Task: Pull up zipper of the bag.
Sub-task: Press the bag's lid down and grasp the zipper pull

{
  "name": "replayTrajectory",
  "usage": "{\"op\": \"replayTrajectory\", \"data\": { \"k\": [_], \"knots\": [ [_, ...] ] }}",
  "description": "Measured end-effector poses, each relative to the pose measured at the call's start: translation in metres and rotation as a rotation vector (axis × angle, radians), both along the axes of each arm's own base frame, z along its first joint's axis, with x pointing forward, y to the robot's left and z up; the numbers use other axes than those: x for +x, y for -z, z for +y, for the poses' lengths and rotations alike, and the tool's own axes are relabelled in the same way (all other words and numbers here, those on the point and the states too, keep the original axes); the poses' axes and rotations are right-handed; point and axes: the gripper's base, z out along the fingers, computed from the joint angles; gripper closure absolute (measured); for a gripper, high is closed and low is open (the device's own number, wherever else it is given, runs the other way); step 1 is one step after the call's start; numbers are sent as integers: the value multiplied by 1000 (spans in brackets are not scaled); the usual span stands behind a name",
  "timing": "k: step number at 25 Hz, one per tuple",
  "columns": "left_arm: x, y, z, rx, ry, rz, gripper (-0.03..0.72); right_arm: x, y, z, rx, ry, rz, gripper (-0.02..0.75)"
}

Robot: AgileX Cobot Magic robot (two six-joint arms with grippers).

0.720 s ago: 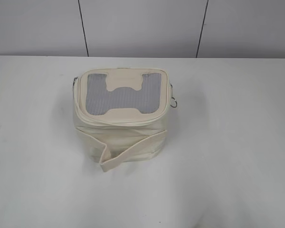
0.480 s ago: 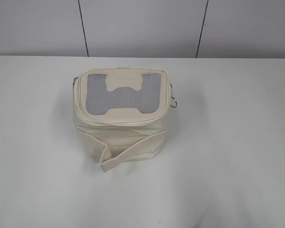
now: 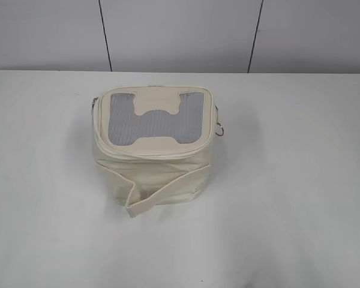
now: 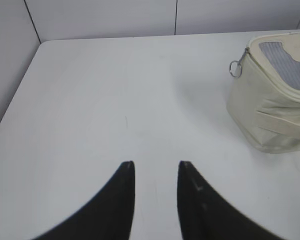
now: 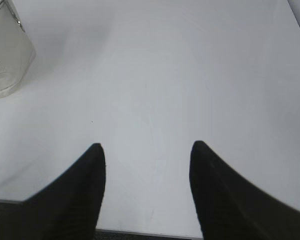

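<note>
1. Standing on the white table (image 3: 300, 198), the cream bag (image 3: 153, 174) shows its lid to the exterior camera, a grey mesh panel (image 3: 156, 123) set into that lid.
2. Round the lid edge runs the cream zipper (image 3: 150, 157); whether it is closed all the way cannot be told from these views.
3. A silver ring pull (image 3: 221, 129) hangs at the bag's right side in the exterior view, and another ring pull (image 4: 235, 69) hangs at the upper left corner of the bag as the left wrist camera sees it.
4. A loose cream strap (image 3: 162, 193) crosses the front of the bag's body, its folded end sticking out at the lower left.
5. The left gripper (image 4: 156, 167) hovers over bare table with its two dark fingers apart, a narrow gap between them, and nothing held.
6. From the left gripper, the bag lies ahead and well off to the right, apart from the fingers.
7. The right gripper (image 5: 147, 150) has its fingers spread wide over bare table near the table's near edge, holding nothing.
8. From the right gripper, the bag lies ahead and far to the left, only its lower corner showing at the frame's edge.
9. Neither gripper appears in the exterior view.
</note>
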Motion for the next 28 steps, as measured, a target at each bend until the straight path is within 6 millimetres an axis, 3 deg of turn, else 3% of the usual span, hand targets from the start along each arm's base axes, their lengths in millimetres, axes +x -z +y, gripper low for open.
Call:
{"op": "replayTrajectory", "data": {
  "k": [23,26,28],
  "knots": [
    [0,0,0,0,0,0,462,0,0,1,6,-4,0,307],
    [0,0,0,0,0,0,462,-1,-3,7,52,-65,-10,310],
    [0,0,0,-1,1,0,462,3,-14,19,89,-194,-35,333]
  ]
}}
